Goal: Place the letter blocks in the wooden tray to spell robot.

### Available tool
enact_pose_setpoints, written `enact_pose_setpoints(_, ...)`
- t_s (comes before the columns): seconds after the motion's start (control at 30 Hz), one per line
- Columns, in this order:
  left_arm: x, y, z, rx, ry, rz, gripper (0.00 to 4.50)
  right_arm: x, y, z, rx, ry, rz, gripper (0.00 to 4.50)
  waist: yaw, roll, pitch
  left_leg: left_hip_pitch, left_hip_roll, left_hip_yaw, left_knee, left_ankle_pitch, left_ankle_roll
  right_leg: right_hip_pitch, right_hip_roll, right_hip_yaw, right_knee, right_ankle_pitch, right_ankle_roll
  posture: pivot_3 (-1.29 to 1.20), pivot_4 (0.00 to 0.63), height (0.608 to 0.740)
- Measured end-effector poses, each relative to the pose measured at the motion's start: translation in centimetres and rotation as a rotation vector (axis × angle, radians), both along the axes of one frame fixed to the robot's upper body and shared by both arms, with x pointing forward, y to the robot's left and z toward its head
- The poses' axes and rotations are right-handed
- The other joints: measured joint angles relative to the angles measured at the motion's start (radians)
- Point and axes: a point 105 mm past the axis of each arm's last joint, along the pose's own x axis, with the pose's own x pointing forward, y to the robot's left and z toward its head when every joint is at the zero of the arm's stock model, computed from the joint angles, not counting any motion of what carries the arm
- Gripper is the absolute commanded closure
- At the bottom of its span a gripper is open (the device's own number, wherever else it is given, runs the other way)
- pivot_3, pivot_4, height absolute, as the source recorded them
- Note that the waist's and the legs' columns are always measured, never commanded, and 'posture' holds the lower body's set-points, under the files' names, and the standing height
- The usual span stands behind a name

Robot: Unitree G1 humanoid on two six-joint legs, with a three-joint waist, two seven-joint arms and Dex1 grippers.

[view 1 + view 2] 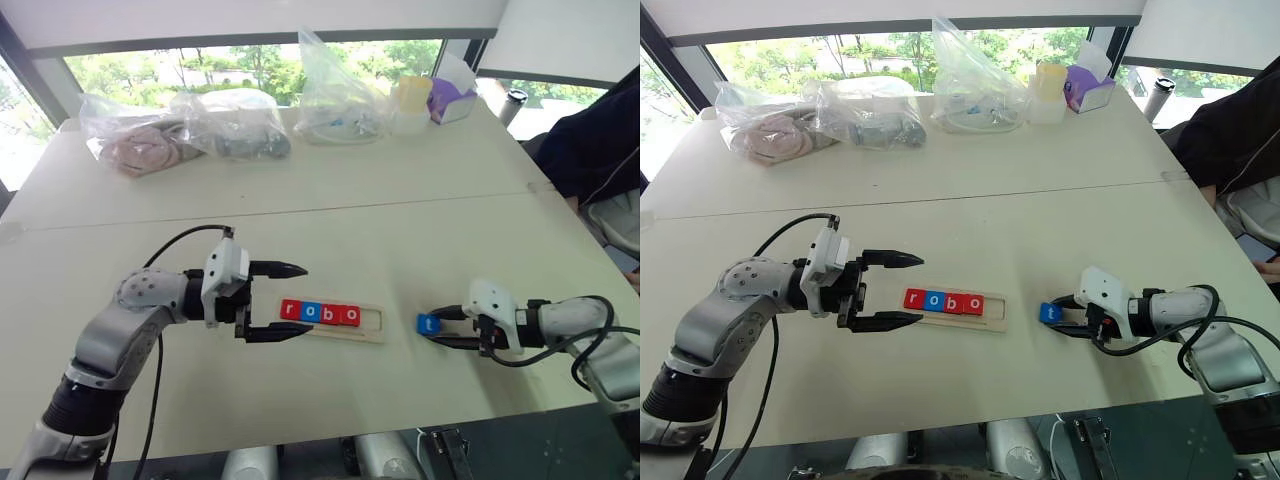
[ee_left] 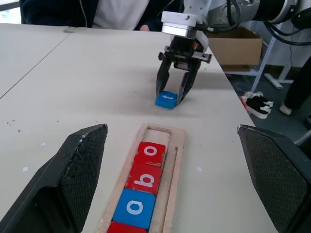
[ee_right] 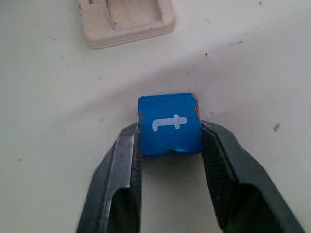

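Clamped between the right end effector's (image 3: pixel 170 145) black fingers: small blue square tile lettered t (image 3: pixel 170 124), resting on the pale surface (image 1: pixel 400 240). Just ahead of those fingertips, long light-wood tray (image 1: pixel 365 325), last slot empty, red-blue-red-red tiles r, o, b, o (image 1: pixel 320 313) inside. Left end effector (image 1: pixel 290 300) wide open, empty, beside the tray's far end. Shallow grip; could slip or twist on lifting. Underside contact hidden.
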Motion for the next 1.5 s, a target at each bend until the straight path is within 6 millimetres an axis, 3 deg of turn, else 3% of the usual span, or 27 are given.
enact_pose_setpoints(0.13, 0.0, 0.0, 0.0, 0.0, 0.0, 0.0, 0.0, 0.8, 1.2, 1.3, 0.017, -0.05, -0.003, 2.87, -0.001, 0.0, 0.0, 0.0, 0.0, 0.0, 0.0, 0.0, 0.0, 0.0, 0.0, 0.0, 0.001, 0.0, 0.0, 0.0, 0.15, 0.74)
enact_pose_setpoints(0.23, 0.0, 0.0, 0.0, 0.0, 0.0, 0.0, 0.0, 1.1, 3.8, 2.6, 0.048, -0.084, 0.028, 2.87, 0.0, 0.0, 0.0, 0.0, 0.0, -0.001, 0.0, 0.0, 0.0, 0.0, 0.0, 0.0, 0.001, 0.0, 0.0, 0.0, 0.15, 0.74)
enact_pose_setpoints(0.43, 0.0, 0.0, 0.0, 0.0, 0.001, 0.002, 0.0, 0.4, 6.3, 2.2, 0.055, -0.049, 0.051, 2.87, 0.004, 0.0, 0.0, -0.001, 0.0, -0.001, 0.001, 0.0, 0.0, 0.0, -0.001, 0.0, 0.001, 0.0, 0.0, 0.0, 0.15, 0.74)
enact_pose_setpoints(1.1, 0.0, 0.0, 0.0, -0.001, -0.001, 0.003, 0.0, 0.4, 7.6, 1.2, -0.011, -0.046, 0.096, 2.87, 0.001, 0.0, 0.0, 0.0, 0.0, -0.001, 0.001, 0.0, 0.0, 0.0, 0.0, 0.0, 0.001, -0.001, -0.001, 0.0, 0.15, 0.74)
enact_pose_setpoints(1.2, -0.1, 0.0, -0.1, -0.001, 0.003, 0.006, 0.0, 0.4, 7.6, 1.1, -0.011, -0.042, 0.096, 1.86, 0.001, 0.0, 0.0, 0.0, 0.0, -0.001, 0.001, 0.0, 0.0, 0.0, 0.0, 0.0, 0.001, -0.001, -0.001, 0.0, 0.15, 0.74)
enact_pose_setpoints(1.33, -0.1, 0.1, -0.2, -0.002, 0.008, 0.011, 0.0, 0.5, 7.5, 1.0, -0.013, -0.039, 0.092, 0.07, 0.001, 0.0, 0.0, 0.0, 0.0, -0.001, 0.001, 0.0, 0.0, 0.0, 0.0, 0.0, 0.001, -0.001, -0.001, 0.0, 0.15, 0.74)
enact_pose_setpoints(1.5, -0.1, 0.1, -0.2, -0.002, 0.007, 0.012, 0.0, 0.8, 7.8, 1.5, 0.004, -0.056, 0.09, 0.07, 0.0, 0.0, 0.0, 0.0, 0.0, -0.001, 0.001, 0.0, 0.0, 0.0, 0.0, 0.0, 0.001, 0.0, 0.0, 0.0, 0.15, 0.74)
